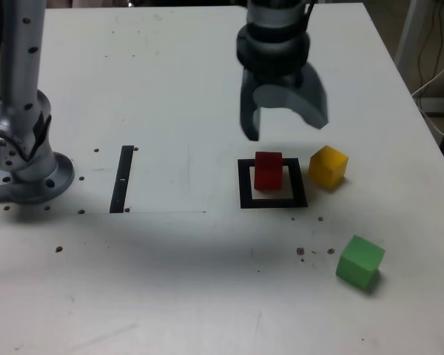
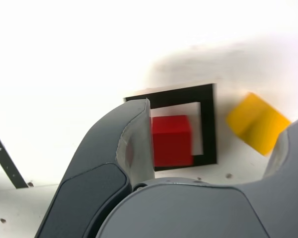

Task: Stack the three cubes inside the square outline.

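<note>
Fingers (image 1: pixel 249 111) stand open near an unlabelled red cube (image 1: pixel 268 171).

My smooth matt grey plastic-looking end effector (image 2: pixel 213 144) has a rougher, scuffed inner edge. The solid red cube (image 2: pixel 172 141) and solid yellow cube (image 2: pixel 258 124) look smooth; the solid green cube (image 1: pixel 360 262) appears matt. The smooth white table (image 1: pixel 163 296) looks faintly satiny, though glare makes its finish uncertain.
</note>
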Controlling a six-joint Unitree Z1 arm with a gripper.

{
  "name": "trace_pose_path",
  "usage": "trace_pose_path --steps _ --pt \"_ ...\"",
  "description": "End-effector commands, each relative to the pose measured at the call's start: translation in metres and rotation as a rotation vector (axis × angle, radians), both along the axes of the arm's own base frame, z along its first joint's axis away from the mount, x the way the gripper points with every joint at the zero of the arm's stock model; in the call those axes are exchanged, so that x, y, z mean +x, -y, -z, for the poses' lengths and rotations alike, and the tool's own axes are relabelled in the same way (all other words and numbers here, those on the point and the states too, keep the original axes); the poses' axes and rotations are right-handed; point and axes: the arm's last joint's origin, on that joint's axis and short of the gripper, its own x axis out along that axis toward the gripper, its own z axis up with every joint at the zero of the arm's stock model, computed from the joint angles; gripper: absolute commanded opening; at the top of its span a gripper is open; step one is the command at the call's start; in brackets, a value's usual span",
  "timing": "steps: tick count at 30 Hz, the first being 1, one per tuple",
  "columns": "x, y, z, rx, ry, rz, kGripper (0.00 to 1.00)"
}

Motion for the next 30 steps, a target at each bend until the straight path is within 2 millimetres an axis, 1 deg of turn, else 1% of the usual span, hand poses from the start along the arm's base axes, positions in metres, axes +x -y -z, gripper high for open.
trace_pose_path --steps 1,7,14,22,30 --pt "0.008 0.000 0.003 0.002 -0.014 0.026 1.00" --pt "0.036 0.003 0.005 0.001 -0.043 0.146 0.99" --pt "0.053 0.011 0.009 0.020 -0.079 0.266 0.99" --pt "0.060 0.013 0.016 0.038 -0.118 0.329 0.99" --pt "0.062 0.018 0.015 0.092 -0.140 0.481 0.99"
